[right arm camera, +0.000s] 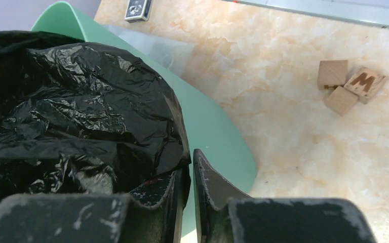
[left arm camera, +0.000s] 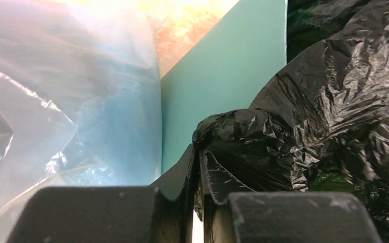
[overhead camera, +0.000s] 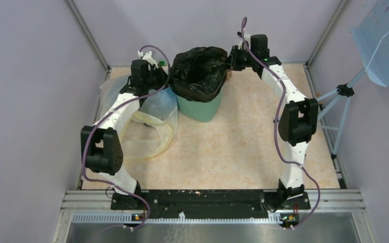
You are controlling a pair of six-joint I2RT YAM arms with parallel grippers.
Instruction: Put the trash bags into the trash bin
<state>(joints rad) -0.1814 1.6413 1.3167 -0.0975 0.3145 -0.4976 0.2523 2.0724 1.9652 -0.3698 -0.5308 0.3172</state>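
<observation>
The mint-green trash bin point(overhead camera: 198, 107) stands at the back middle of the table. A glossy black trash bag point(overhead camera: 199, 70) is draped over its mouth and rim. My left gripper point(overhead camera: 163, 76) is at the bin's left rim; in the left wrist view point(left arm camera: 199, 150) it is shut on a bunched fold of the bag point(left arm camera: 334, 101), beside the green wall point(left arm camera: 223, 76). My right gripper point(overhead camera: 231, 59) is at the right rim. In the right wrist view point(right arm camera: 188, 161) its jaws stand a thin slit apart, with the bag's edge point(right arm camera: 81, 111) wrapped over the left finger, above the bin's rim point(right arm camera: 218, 136).
A large clear bag point(overhead camera: 152, 119) lies left of the bin, against the left arm, and shows in the left wrist view point(left arm camera: 55, 101). Three wooden blocks point(right arm camera: 347, 85) lie on the table right of the bin. A tripod with a blue perforated panel point(overhead camera: 385, 40) stands against the right wall.
</observation>
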